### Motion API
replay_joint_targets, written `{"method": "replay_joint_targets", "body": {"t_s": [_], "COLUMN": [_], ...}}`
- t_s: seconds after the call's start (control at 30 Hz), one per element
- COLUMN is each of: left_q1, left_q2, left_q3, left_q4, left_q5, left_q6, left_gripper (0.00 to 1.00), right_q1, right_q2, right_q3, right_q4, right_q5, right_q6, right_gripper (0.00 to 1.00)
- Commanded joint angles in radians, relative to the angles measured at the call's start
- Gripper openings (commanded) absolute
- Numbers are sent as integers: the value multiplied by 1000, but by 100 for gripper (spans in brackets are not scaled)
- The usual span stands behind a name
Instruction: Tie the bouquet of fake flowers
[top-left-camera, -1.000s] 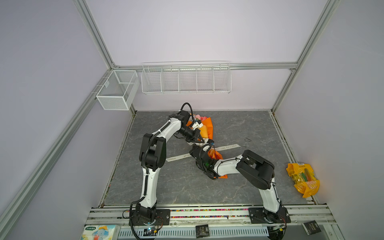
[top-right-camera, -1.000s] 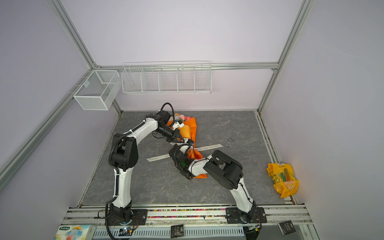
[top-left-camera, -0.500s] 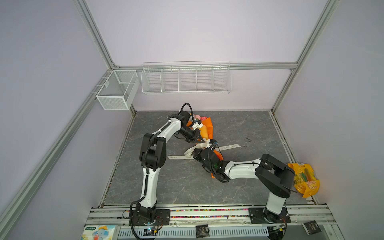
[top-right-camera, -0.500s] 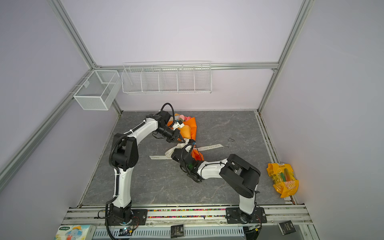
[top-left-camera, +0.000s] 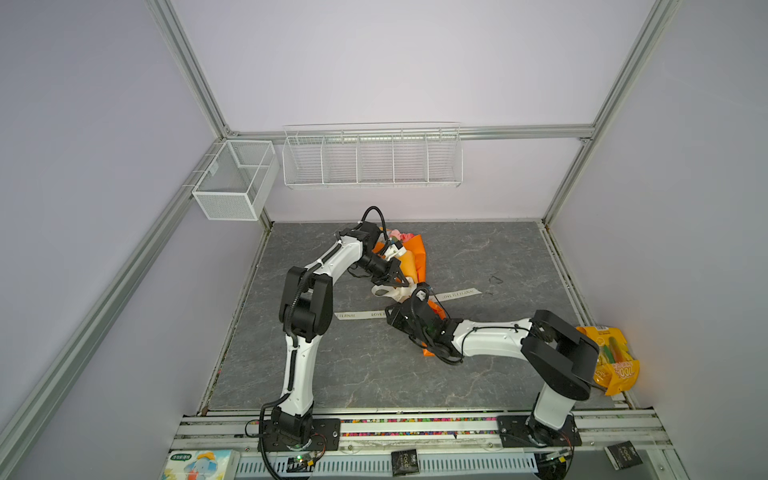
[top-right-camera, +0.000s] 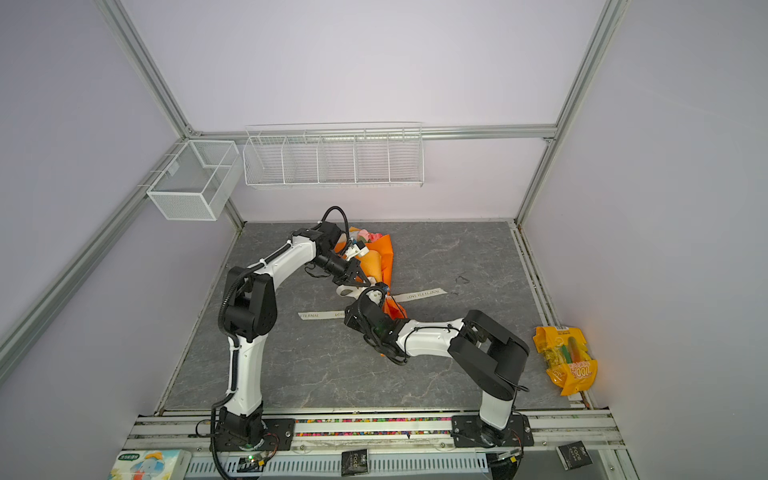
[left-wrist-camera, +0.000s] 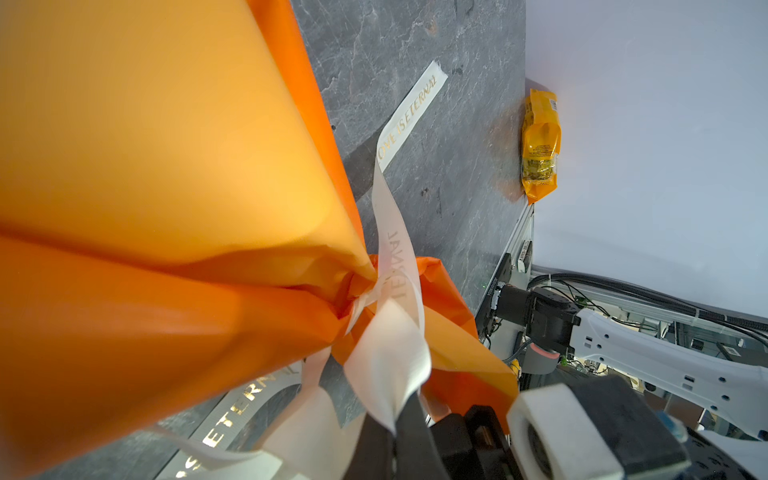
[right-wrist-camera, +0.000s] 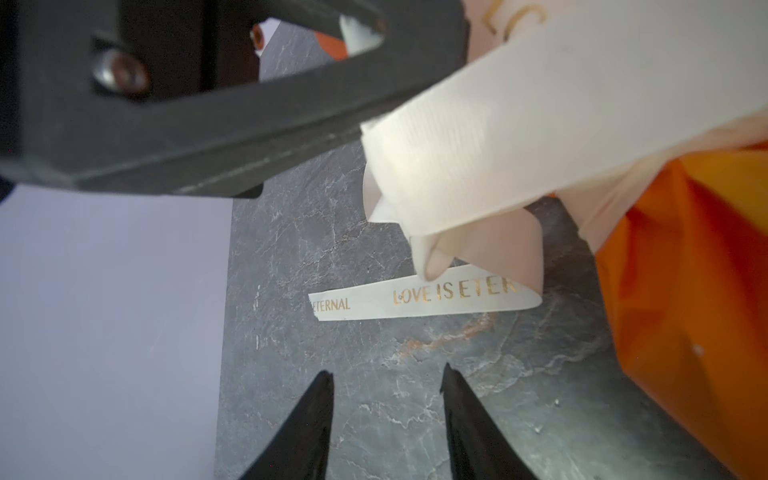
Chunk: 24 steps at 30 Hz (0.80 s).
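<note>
The bouquet of fake flowers lies at the back of the table; only its pink heads show above an orange wrapping sheet. A cream lettered ribbon is cinched round the wrap's neck, and its ends trail over the table. My left gripper is shut on a loop of the ribbon. My right gripper hovers open just in front, with only bare table between its fingers.
A yellow snack bag lies at the table's right edge. A small dark loop of wire sits right of the ribbon. Two white wire baskets hang on the walls, one at the back and one on the left. A tissue pack is at the front left.
My right gripper has gone from shut to open and now holds nothing. Its elbow has swung out to the right. The left gripper has stayed shut on the ribbon.
</note>
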Motion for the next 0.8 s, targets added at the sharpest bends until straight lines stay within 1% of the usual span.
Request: {"method": "replay_joint_targets", "body": {"t_s": [0.0,0.1,0.23,0.4,0.5,0.57,0.7,0.77], "left_q1": [-7,-7,-7,-6,-6,-6,-5,-4], "left_q2": [14,17,16,20,20,21,20,19], "left_q3": [21,22,26,31,30,30,32,35], "left_q4": [-27,-30,-35,-43,-46,-45,-50,-52], "left_q5": [16,20,21,24,27,29,28,26], "left_q6": [25,26,30,35,37,37,40,42], "left_gripper": [0,0,0,0,0,0,0,0], "right_q1": [-13,-17,-17,-20,-20,-24,-26,-26], "right_q2": [61,96,132,191,216,234,253,256], "right_q3": [40,61,115,141,158,174,197,203], "right_q4": [35,100,75,84,103,130,125,90], "right_q5": [8,50,117,196,246,263,294,307], "right_q6": [81,105,137,204,215,194,201,229], "right_gripper": [51,54,57,57,57,57,57,57]}}
